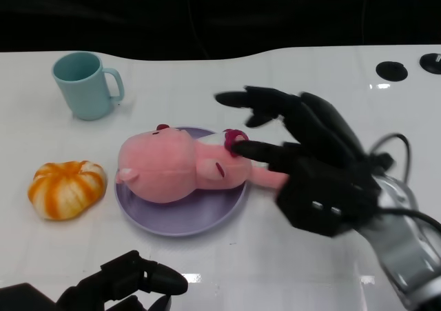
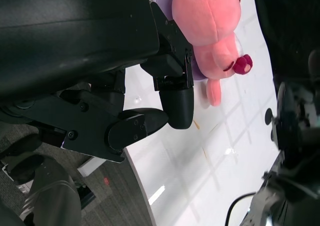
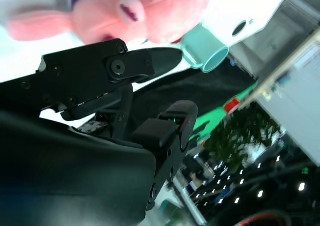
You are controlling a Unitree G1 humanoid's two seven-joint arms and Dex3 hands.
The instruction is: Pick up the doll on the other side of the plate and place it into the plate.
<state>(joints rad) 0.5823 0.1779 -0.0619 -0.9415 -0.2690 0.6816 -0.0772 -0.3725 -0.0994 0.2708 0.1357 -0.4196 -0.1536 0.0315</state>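
Observation:
A pink plush doll lies on its side in the purple plate, one limb hanging over the plate's right rim. My right hand hovers just right of the plate with its fingers spread and holds nothing. One of its fingers reaches to the doll's dark red patch; whether it touches is unclear. The right wrist view shows the doll beyond the spread fingers. My left hand sits low at the table's near edge, empty, well short of the plate. The left wrist view also shows the doll.
A light blue mug stands at the back left. An orange and white pumpkin-shaped toy lies left of the plate. Two round black holes sit in the white table at the far right.

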